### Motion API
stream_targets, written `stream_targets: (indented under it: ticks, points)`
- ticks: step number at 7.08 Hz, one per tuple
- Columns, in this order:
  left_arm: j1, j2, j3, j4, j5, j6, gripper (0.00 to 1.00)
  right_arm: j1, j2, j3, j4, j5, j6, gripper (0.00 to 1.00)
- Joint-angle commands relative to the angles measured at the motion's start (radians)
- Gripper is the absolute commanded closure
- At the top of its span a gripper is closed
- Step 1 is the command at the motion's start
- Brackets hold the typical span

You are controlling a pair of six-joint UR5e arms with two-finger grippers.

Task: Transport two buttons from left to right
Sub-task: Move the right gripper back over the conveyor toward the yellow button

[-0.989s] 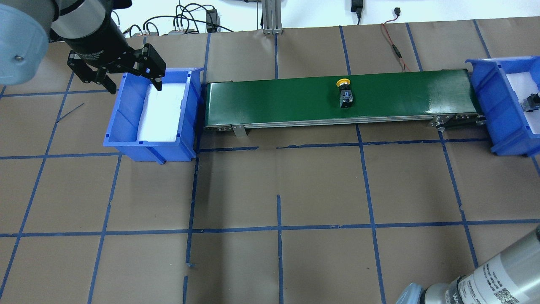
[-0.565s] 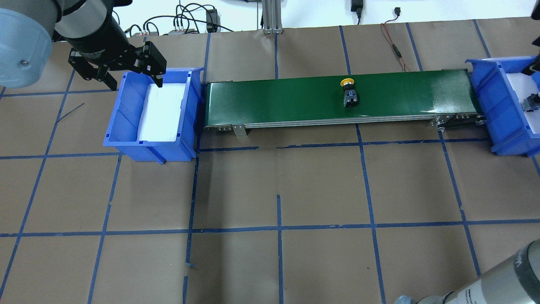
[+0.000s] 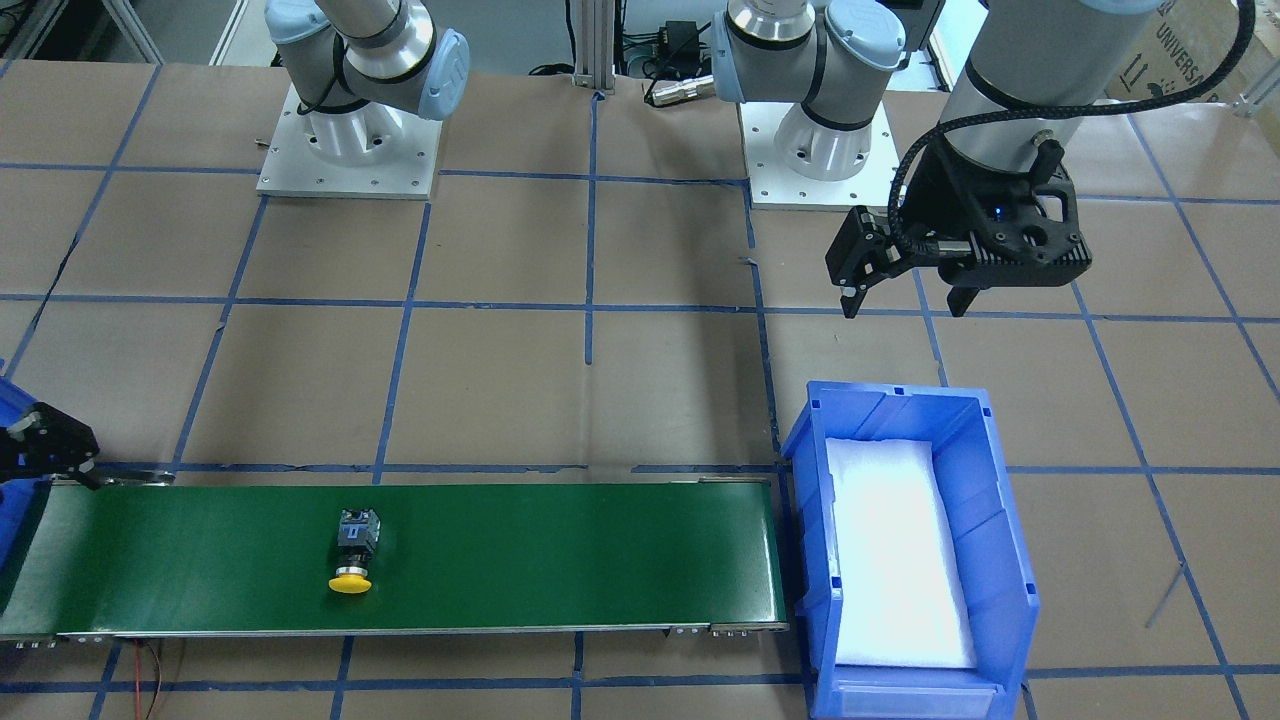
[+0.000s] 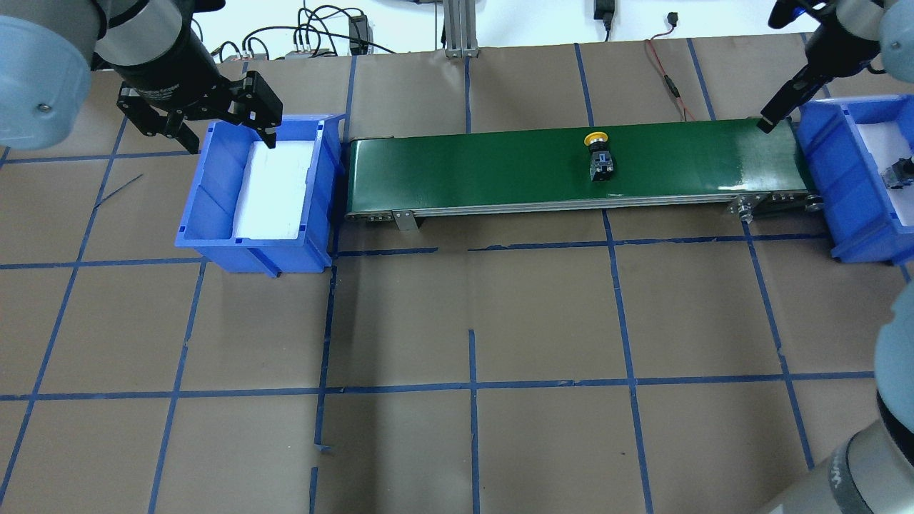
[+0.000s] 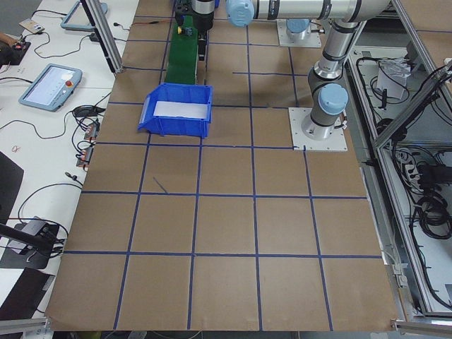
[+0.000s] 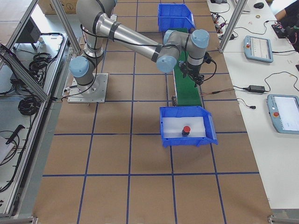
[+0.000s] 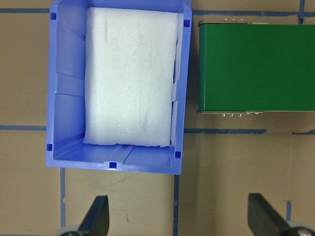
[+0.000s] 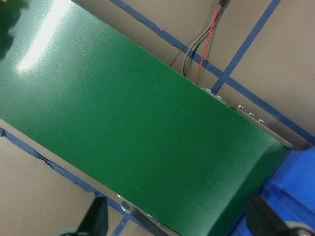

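The yellow-capped button (image 4: pixel 598 158) lies on its side on the green conveyor belt (image 4: pixel 471 168), right of the middle; it also shows in the front view (image 3: pixel 352 550). The red-capped button (image 6: pixel 186 129) sits on white foam in the right blue bin (image 4: pixel 846 178). My left gripper (image 4: pixel 228 141) is open and empty, hovering by the right side of the left blue bin (image 4: pixel 214 243), which holds only white foam. My right gripper (image 8: pixel 182 223) is open and empty above the belt's right end; one finger (image 4: pixel 780 106) shows in the overhead view.
Brown paper with blue tape lines covers the table. Cables (image 4: pixel 664 68) lie behind the belt. The right arm's elbow (image 4: pixel 885 442) fills the overhead view's lower right corner. Both arm bases (image 3: pixel 350 140) stand at the robot's side.
The yellow button has moved right along the belt. My right arm has swung in and brought its gripper over the belt's right end. The left gripper has shifted slightly back.
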Motion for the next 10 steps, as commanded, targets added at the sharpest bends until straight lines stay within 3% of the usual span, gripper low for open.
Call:
stream_targets:
  ticks: [1, 4, 7, 10]
  points:
    - [0.0, 0.0, 0.001, 0.002, -0.002, -0.001, 0.0, 0.036, 0.024, 0.05, -0.038, 0.017, 0.09, 0.0]
    - [0.0, -0.001, -0.002, 0.006, -0.005, -0.001, 0.0, 0.105, 0.019, 0.066, -0.04, -0.081, 0.204, 0.0]
    - [-0.001, 0.0, 0.006, 0.006, -0.016, -0.002, 0.0, 0.103, 0.015, 0.055, -0.115, -0.049, 0.224, 0.0]
    - [-0.004, 0.002, 0.003, 0.006, -0.016, -0.004, 0.0, 0.106, 0.015, 0.056, -0.115, -0.053, 0.329, 0.02]
